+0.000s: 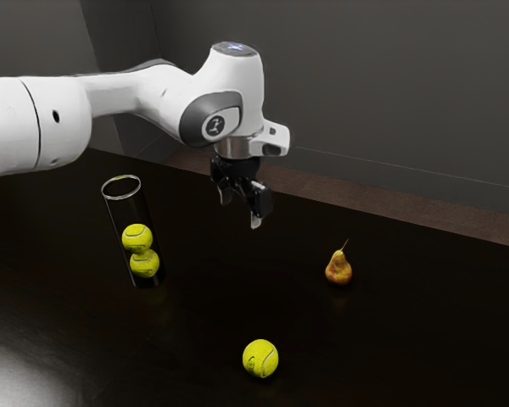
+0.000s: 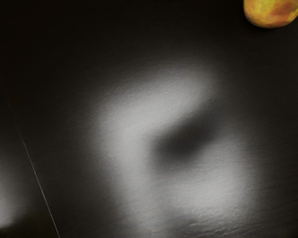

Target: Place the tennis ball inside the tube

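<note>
Hanging spread — the hand (image 1: 241, 211); the pear (image 2: 273, 12) — cut off in the wrist view.

We seem to be in a plain indoor room, though we can't tell whether it belongs to a home, an office or a lab. We see grey walls (image 1: 365, 85) meeting in a corner, with a low skirting (image 1: 407, 176) along the foot and a reddish-brown floor (image 1: 407, 202). The worktop (image 1: 195, 331) is black and glossy, catching pale light. Only the robot arm (image 1: 123, 93) leans us towards a lab.
</note>
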Available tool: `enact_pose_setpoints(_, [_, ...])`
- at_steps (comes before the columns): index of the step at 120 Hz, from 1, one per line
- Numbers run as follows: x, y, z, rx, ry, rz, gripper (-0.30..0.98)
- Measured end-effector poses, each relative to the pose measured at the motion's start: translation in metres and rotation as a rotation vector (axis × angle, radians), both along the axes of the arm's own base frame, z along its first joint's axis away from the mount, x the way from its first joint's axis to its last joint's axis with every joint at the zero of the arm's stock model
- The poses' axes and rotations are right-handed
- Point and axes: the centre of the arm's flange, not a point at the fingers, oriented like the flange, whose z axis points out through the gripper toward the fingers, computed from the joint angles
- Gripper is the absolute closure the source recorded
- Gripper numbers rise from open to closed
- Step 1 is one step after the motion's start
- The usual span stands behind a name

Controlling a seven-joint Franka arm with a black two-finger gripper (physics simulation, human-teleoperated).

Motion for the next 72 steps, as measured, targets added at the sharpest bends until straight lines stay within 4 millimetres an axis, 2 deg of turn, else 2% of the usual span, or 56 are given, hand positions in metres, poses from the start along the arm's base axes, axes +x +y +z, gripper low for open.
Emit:
enact_pose_setpoints(13, [-0.004, 0.043, -0.026, 0.049, 0.012, 0.046, 0.00])
enact_pose_setpoints(21, [-0.007, 0.058, -0.039, 0.063, 0.010, 0.058, 0.00])
enact_pose_setpoints(36, [-0.017, 0.062, -0.053, 0.067, -0.004, 0.054, 0.00])
enact_pose_setpoints(52, [-0.041, 0.048, -0.041, 0.074, -0.053, 0.022, 0.00])
enact_pose_setpoints(65, [-0.082, 0.052, -0.050, 0.077, -0.052, 0.020, 0.00])
enact_pose_setpoints(72, [-0.091, 0.056, -0.052, 0.081, -0.072, 0.018, 0.00])
